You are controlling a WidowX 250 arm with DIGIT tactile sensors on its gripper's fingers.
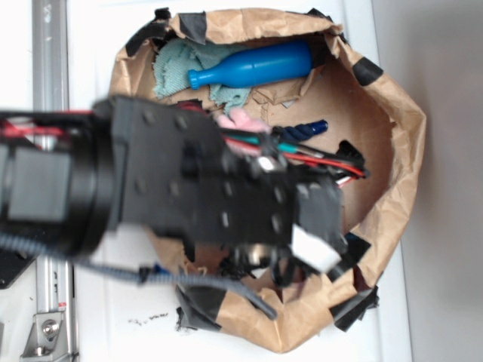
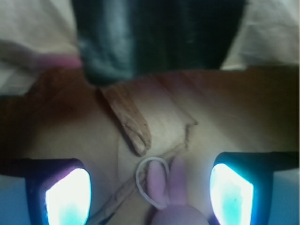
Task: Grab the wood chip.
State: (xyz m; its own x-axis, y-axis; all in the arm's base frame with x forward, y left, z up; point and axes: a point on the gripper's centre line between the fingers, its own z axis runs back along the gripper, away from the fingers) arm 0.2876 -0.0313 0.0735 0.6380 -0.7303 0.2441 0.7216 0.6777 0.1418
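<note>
Pink rabbit-eared toy (image 2: 171, 192), lowermost, between my pincer (image 2: 150, 187) pads, jaws spread wide, empty. Wood chip (image 2: 129, 117): lying flat on brown paper lining (image 2: 234, 117), just ahead of the pads, slanted. Risk: closing here would likely catch the toy, not the chip.

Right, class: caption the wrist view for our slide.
Open gripper poised over the wood chip on brown paper lining, pink toy between its fingers.

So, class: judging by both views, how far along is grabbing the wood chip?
Done: the end effector is over the paper-lined basket, open. In hand: the wrist view shows the wood chip ahead of its fingers, untouched. Left: advancing, closing, lifting.
</note>
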